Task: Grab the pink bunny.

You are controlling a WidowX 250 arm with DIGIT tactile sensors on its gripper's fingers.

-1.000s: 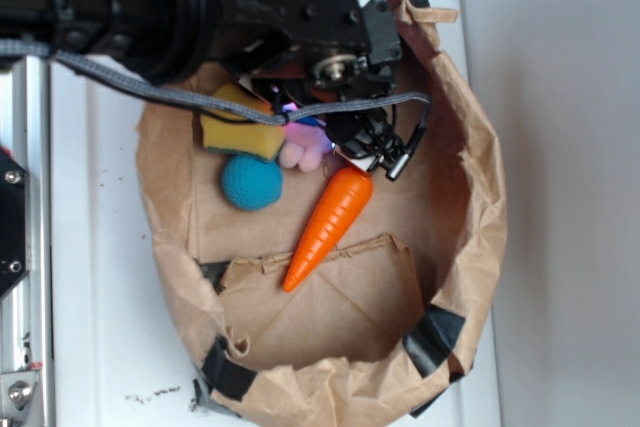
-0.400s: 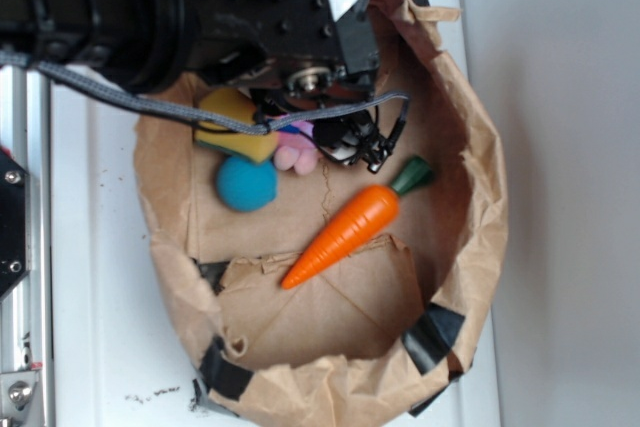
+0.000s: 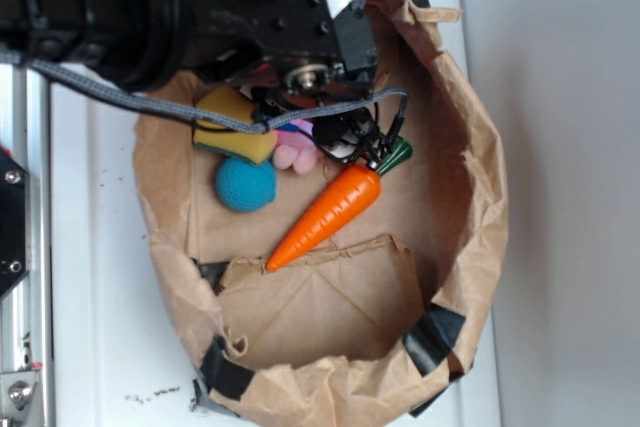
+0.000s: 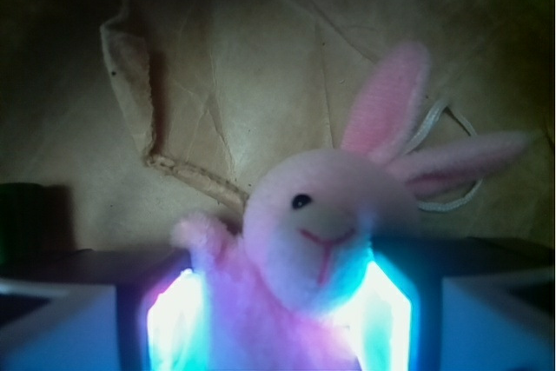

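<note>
Pink bunny (image 4: pixel 317 241) wedged between glowing gripper (image 4: pixel 278 319) fingers, closed around its body, inside brown paper bag (image 3: pixel 470 237). Alongside: yellow sponge (image 3: pixel 232 125), blue yarn ball (image 3: pixel 245 185). Orange carrot (image 3: pixel 325 215) shifted back toward gripper.

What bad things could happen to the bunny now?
The pink bunny sits between the jaws of the gripper, but only its upper body seems pinched, so it might slip out when lifted. The orange carrot lies right against the gripper and may get knocked around. The bunny's white loop could perhaps snag on the paper bag.
</note>
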